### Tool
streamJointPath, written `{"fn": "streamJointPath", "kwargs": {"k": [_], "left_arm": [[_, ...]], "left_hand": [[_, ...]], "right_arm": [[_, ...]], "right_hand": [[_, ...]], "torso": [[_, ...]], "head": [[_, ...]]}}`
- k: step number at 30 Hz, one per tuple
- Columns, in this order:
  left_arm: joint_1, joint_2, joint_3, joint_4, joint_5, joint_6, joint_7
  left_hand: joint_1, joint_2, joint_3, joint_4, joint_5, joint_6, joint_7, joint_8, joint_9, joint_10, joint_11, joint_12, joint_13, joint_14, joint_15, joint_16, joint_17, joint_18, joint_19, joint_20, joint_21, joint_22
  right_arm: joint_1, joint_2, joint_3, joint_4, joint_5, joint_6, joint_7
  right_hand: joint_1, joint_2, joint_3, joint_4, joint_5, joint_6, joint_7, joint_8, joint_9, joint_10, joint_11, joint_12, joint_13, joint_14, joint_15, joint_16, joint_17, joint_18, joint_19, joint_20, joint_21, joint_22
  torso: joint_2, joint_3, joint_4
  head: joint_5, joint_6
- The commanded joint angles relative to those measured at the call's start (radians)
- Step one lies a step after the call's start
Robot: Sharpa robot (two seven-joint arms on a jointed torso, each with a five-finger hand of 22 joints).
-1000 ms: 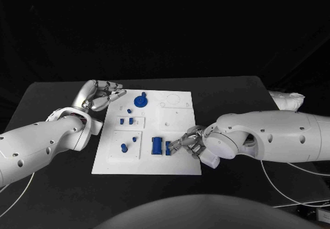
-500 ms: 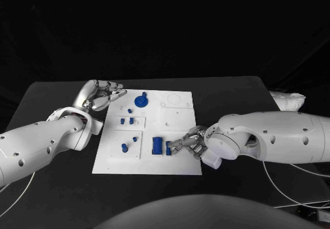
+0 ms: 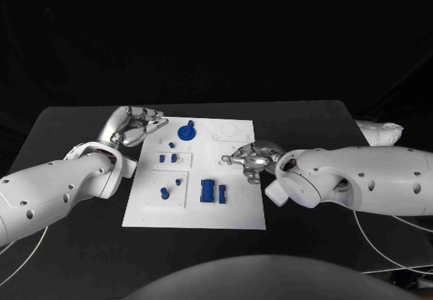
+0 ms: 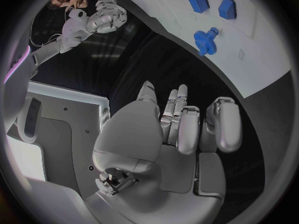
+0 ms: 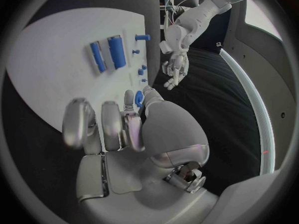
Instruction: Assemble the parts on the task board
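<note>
Task board mid-table; gear part at its far-left corner, two long parts side by side near-centre, left hand just off the far-left edge, right hand over the right-centre.

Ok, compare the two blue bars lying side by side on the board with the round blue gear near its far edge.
The two blue bars are long and straight-sided; the blue gear is round with a toothed rim. The bars lie as a pair on the near part of the task board; the gear sits alone at the far end, close to the left hand. One bar is wider than the other. All are blue, and no hand holds them.
</note>
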Motion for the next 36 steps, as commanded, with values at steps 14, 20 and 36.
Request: {"fn": "streamJointPath", "kwargs": {"k": [14,20,36], "left_arm": [[-0.016,-0.02,0.002,0.076,0.21,-0.073,0.168],[-0.02,-0.022,0.004,0.077,0.16,-0.061,0.111],[-0.123,-0.063,0.158,0.221,0.488,-0.114,0.047]], "left_hand": [[-0.108,0.013,-0.086,0.0,0.003,-0.074,0.051,-0.004,-0.002,-0.097,0.069,-0.016,-0.001,-0.644,0.119,-1.066,-0.848,0.135,-0.686,0.13,-1.247,-0.453],[-0.537,-0.085,0.018,-0.099,-0.062,-0.375,-0.016,-0.069,-0.072,-0.44,0.018,-0.104,-0.065,-0.936,0.079,-1.191,-1.039,0.078,-0.943,0.055,-1.343,-0.781],[-0.938,-0.085,0.106,-0.187,-0.125,-0.657,-0.085,-0.069,-0.072,-0.752,-0.098,-0.104,-0.065,-1.185,-0.023,-1.297,-1.167,0.04,-1.177,-0.032,-1.343,-1.031]], "right_arm": [[0.003,0.054,0.003,-0.08,0.189,-0.057,0.665],[-0.001,0.063,0.009,-0.089,0.164,-0.088,0.588],[-0.14,0.217,0.226,-0.291,0.397,-0.186,0.663]], "right_hand": [[-0.24,-0.045,-0.121,0.113,-0.197,-0.522,0.058,-0.414,-0.392,-0.922,0.106,-1.001,-0.748,-0.879,0.117,-0.847,-0.679,0.008,-0.972,0.096,-1.045,-0.876],[-0.756,-0.085,0.04,-0.039,-0.304,-0.686,-0.127,-0.555,-0.543,-1.074,0.019,-1.162,-1.046,-0.972,-0.014,-1.014,-0.836,-0.106,-1.115,-0.012,-1.078,-1.132],[-1.229,-0.085,0.04,-0.182,-0.304,-0.686,-0.127,-0.695,-0.67,-1.191,-0.057,-1.318,-1.285,-1.045,-0.014,-1.163,-0.953,-0.106,-1.115,-0.113,-1.078,-1.299]], "torso": [[-0.001,-0.0011,-0.0002],[-0.001,0.0,-0.001],[-0.078,0.0295,-0.0573]], "head": [[0.015,0.0],[0.016,0.003],[0.126,0.175]]}}
